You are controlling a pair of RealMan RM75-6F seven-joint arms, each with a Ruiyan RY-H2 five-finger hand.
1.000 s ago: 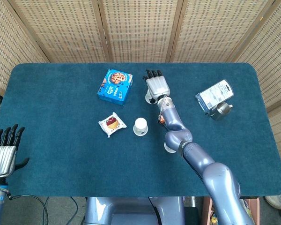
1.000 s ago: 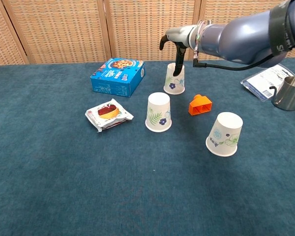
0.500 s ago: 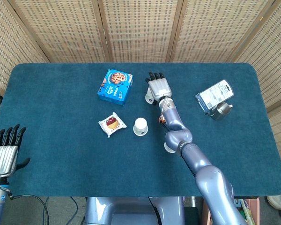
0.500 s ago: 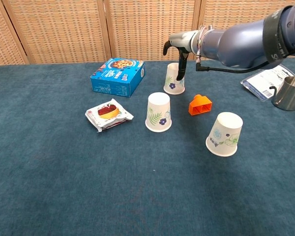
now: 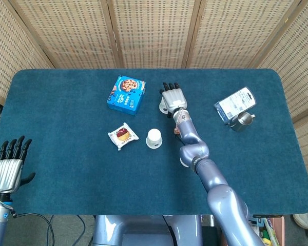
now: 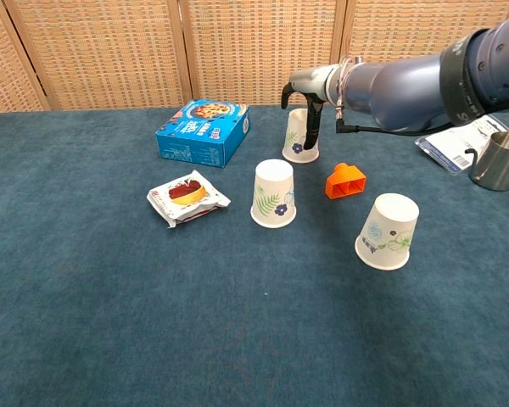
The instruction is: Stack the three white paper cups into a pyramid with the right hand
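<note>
Right robot hand (image 6: 308, 102) hangs over far cup (image 6: 299, 141), fingers draped down, grasp unconfirmed; seat fingers evenly before lifting.

Two onboard cameras, one high, one low, both facing the wicker screen.
Head view: steep downward look from above the near edge, whole blue surface (image 5: 66, 154) framed, far off. Chest view: low, tilted downward, closer, cropping the surface's (image 6: 85, 339) sides. Shared: middle zone with cookie box (image 5: 126, 94) (image 6: 203, 131), snack packet (image 5: 123, 136) (image 6: 187, 197), right robot hand (image 5: 173, 97) (image 6: 310, 102).
</note>
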